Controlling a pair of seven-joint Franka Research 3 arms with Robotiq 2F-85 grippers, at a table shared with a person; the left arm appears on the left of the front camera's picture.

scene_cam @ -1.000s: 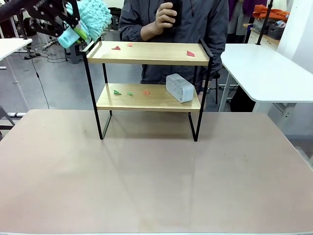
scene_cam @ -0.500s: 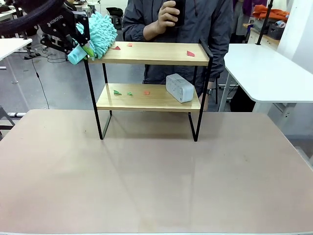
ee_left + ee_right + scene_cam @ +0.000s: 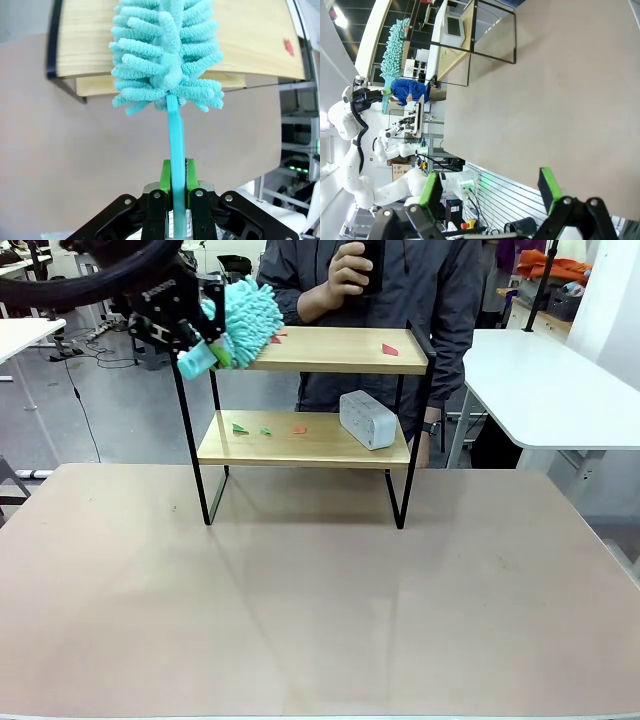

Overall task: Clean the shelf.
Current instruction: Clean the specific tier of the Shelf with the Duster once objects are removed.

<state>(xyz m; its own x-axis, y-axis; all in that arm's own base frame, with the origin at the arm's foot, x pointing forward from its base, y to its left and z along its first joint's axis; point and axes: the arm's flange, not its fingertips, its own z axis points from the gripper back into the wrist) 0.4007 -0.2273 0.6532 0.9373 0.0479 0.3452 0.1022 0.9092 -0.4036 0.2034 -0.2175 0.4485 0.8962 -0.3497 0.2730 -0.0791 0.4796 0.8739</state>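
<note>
The shelf (image 3: 310, 352) stands at the table's far middle, two wooden boards in a black frame. My left gripper (image 3: 212, 352) is shut on the handle of a teal fluffy duster (image 3: 247, 310), whose head rests over the left end of the top board. In the left wrist view the duster (image 3: 165, 55) lies across the shelf's top board (image 3: 250, 40), its handle clamped in my left gripper (image 3: 176, 180). A red scrap (image 3: 390, 349) lies at the top board's right end and another (image 3: 276, 338) beside the duster. My right gripper (image 3: 490, 187) hangs open over the table.
On the lower board lie green scraps (image 3: 238, 427), an orange scrap (image 3: 299, 428) and a white-grey box (image 3: 368, 419). A person (image 3: 400, 300) stands right behind the shelf, one hand raised with a dark object. A white table (image 3: 540, 380) stands at the right.
My left gripper has carried the duster to the right and down, from outside the shelf's left post onto the left end of the top board, pushing a red scrap there to the right.
</note>
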